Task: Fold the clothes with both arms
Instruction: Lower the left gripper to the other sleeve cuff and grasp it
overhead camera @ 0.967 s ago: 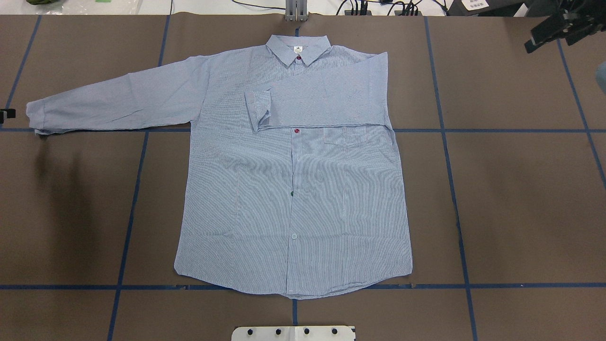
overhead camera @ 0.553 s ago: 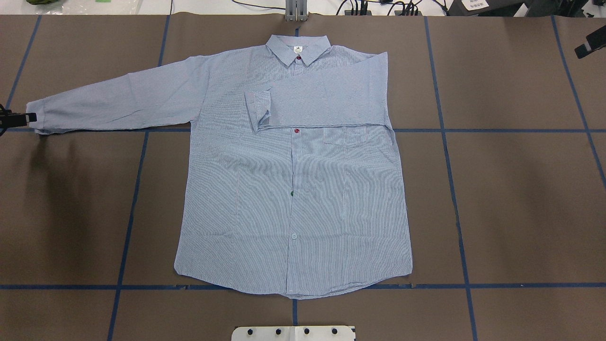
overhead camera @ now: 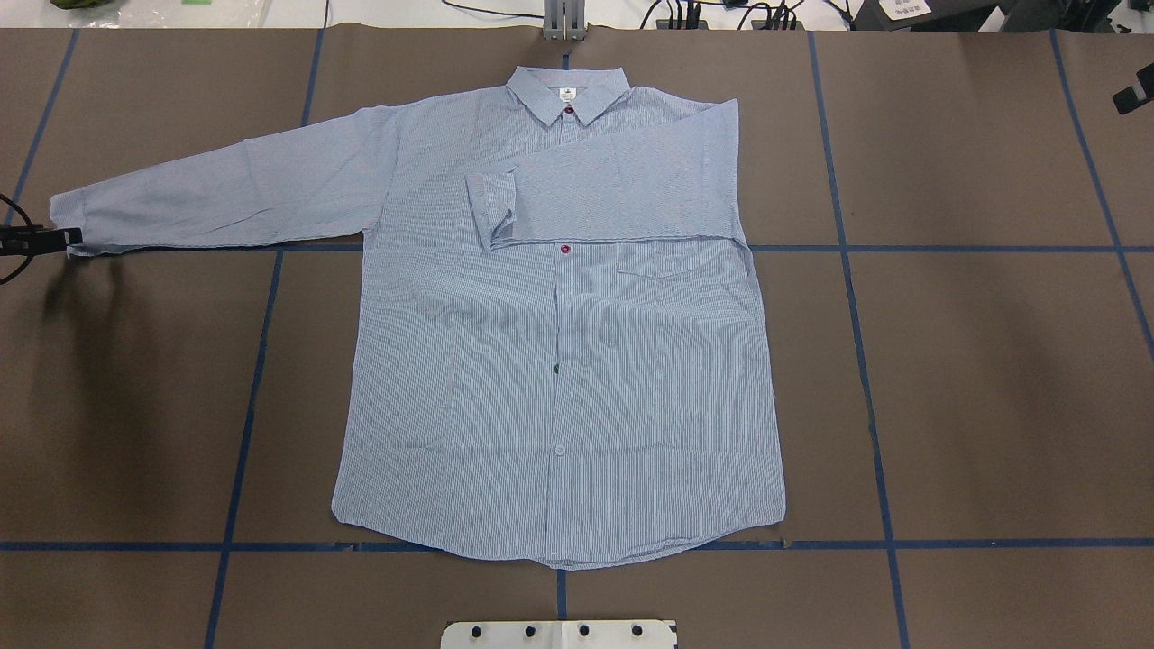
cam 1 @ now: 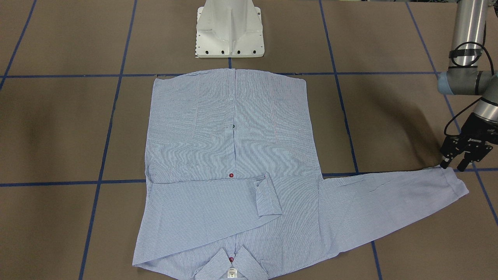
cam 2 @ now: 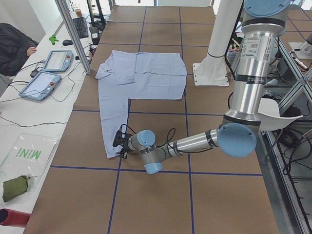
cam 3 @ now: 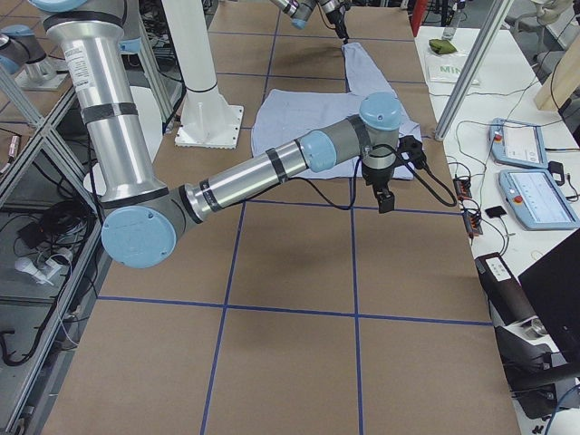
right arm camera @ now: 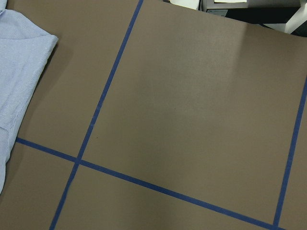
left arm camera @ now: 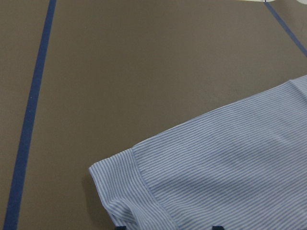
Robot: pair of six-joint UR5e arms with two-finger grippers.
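The light blue striped shirt (overhead camera: 559,361) lies flat, buttoned side up, collar at the far edge. Its left sleeve is folded across the chest (overhead camera: 613,194). Its right sleeve stretches out sideways, the cuff (overhead camera: 72,216) lying flat. My left gripper (overhead camera: 63,238) is at the cuff's near corner; in the front-facing view it (cam 1: 453,166) is low over the cuff (cam 1: 453,182) with fingers apart. The left wrist view shows the cuff (left arm camera: 144,191) between the fingertips. My right gripper (overhead camera: 1134,95) is at the far right edge, well away from the shirt and mostly cut off; I cannot tell its state.
The white pedestal base (overhead camera: 559,634) stands at the near edge behind the shirt hem. Blue tape lines (overhead camera: 847,249) grid the brown table. A side bench with tablets (cam 2: 46,83) and cables runs along the far side.
My left gripper has come in from the left edge and down to the cuff's near corner. My right gripper has pulled away to the right edge of the overhead view.
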